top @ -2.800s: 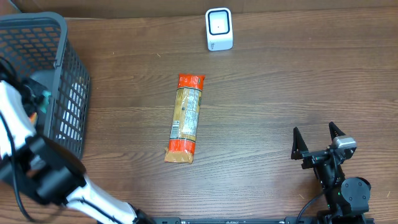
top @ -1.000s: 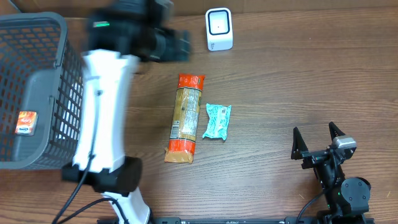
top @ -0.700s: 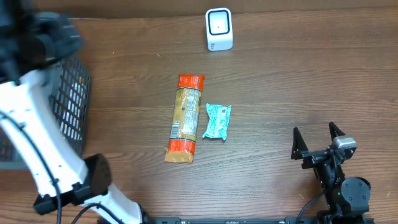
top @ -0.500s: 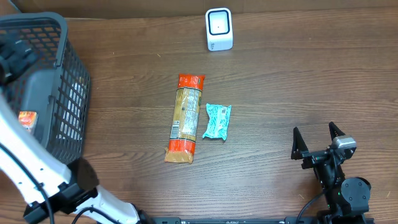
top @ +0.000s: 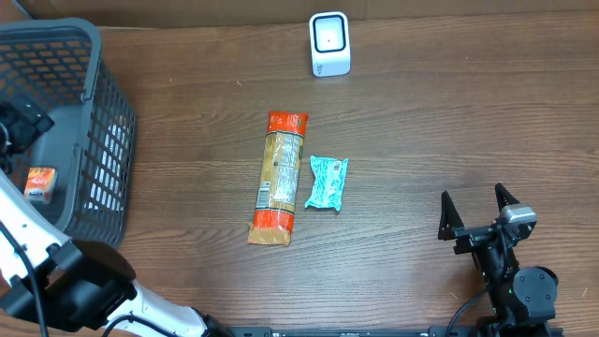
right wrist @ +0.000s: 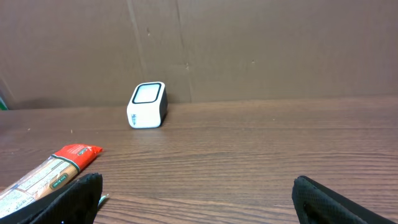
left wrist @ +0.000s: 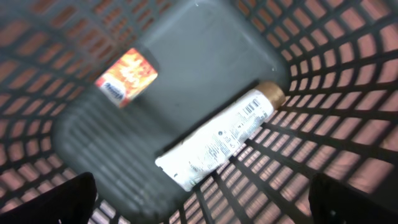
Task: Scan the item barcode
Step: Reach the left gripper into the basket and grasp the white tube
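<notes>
Left end effector (left wrist: 205,199), wide open and empty, hovers over the dark grey mesh basket (top: 94,56); nothing at the far white box scanner (top: 329,43), so scanning apparently remains.

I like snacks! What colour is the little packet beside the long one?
The packet is teal, clearest from overhead.
</notes>
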You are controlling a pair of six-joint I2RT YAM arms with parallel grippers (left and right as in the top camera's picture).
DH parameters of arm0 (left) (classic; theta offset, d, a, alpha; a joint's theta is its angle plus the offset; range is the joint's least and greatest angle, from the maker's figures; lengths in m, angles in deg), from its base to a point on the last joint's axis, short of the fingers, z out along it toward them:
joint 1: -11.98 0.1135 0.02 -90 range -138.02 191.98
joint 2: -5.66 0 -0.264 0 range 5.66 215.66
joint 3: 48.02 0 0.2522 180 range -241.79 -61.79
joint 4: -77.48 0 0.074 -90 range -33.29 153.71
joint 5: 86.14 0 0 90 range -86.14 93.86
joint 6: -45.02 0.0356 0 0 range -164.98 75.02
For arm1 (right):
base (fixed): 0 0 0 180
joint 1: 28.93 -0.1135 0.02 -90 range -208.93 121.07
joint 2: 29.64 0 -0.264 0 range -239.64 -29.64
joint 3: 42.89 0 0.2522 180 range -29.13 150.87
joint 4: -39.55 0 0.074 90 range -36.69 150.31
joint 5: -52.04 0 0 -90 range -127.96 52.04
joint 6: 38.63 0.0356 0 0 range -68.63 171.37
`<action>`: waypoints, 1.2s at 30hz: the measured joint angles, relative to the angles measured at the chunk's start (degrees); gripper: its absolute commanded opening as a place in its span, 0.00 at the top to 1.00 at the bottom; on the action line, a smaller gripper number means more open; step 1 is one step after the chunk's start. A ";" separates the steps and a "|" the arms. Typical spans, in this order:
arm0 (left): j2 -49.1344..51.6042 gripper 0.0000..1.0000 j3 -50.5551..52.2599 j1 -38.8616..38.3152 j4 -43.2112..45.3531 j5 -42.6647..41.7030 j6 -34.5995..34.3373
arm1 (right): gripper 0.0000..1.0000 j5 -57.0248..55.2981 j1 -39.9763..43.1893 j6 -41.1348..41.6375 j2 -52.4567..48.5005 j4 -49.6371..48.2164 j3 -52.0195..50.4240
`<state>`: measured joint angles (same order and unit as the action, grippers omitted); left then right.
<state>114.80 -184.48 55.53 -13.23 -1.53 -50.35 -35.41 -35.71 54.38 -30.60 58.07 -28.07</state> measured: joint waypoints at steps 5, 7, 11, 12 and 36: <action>2.64 0.00 7.30 0.00 7.41 -0.52 4.22 | 0.00 0.00 0.00 0.00 0.00 0.04 0.00; 4.57 0.00 8.94 0.00 9.29 -0.72 6.34 | 0.00 0.04 0.00 0.00 0.00 0.02 0.00; 9.01 0.00 10.10 0.00 9.51 -2.64 12.13 | 0.00 0.02 0.00 0.00 0.00 0.00 0.00; 9.97 0.00 10.19 0.00 9.33 -3.54 13.90 | 0.00 0.02 0.00 0.02 0.00 0.00 0.00; 24.06 0.96 10.16 -0.04 9.44 -12.39 27.85 | 0.00 0.02 0.00 0.02 0.00 0.02 0.00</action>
<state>138.87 -174.32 55.49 -3.79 -13.92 -22.50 -35.39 -35.71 54.40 -30.60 58.09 -28.07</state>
